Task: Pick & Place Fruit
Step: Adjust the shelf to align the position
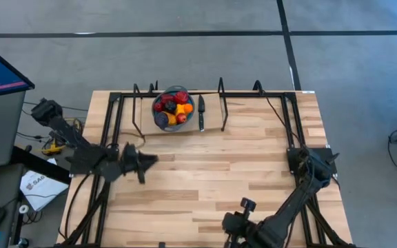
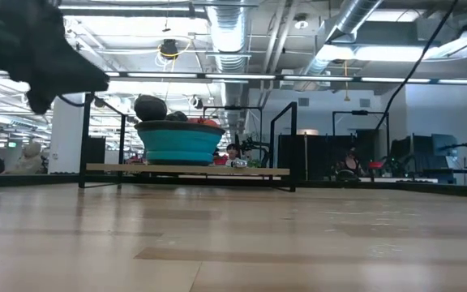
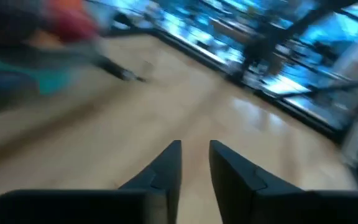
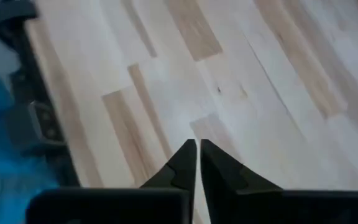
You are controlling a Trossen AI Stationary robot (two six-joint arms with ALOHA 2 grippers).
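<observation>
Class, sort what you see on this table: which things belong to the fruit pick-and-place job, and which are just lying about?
Part of the job:
- fruit, piled in the blue bowl
- left gripper, empty, short of the bowl
- right gripper, empty, at the near edge

Just lying about:
- black knife, beside the bowl

Red, orange, yellow and dark purple fruit [image 1: 172,107] fills a blue bowl [image 1: 161,122] with a grey rim. A slim black knife [image 1: 201,112] lies on the raised shelf over the pale, light-and-tan striped wooden table [image 1: 212,172]. Both arms are dark.
</observation>
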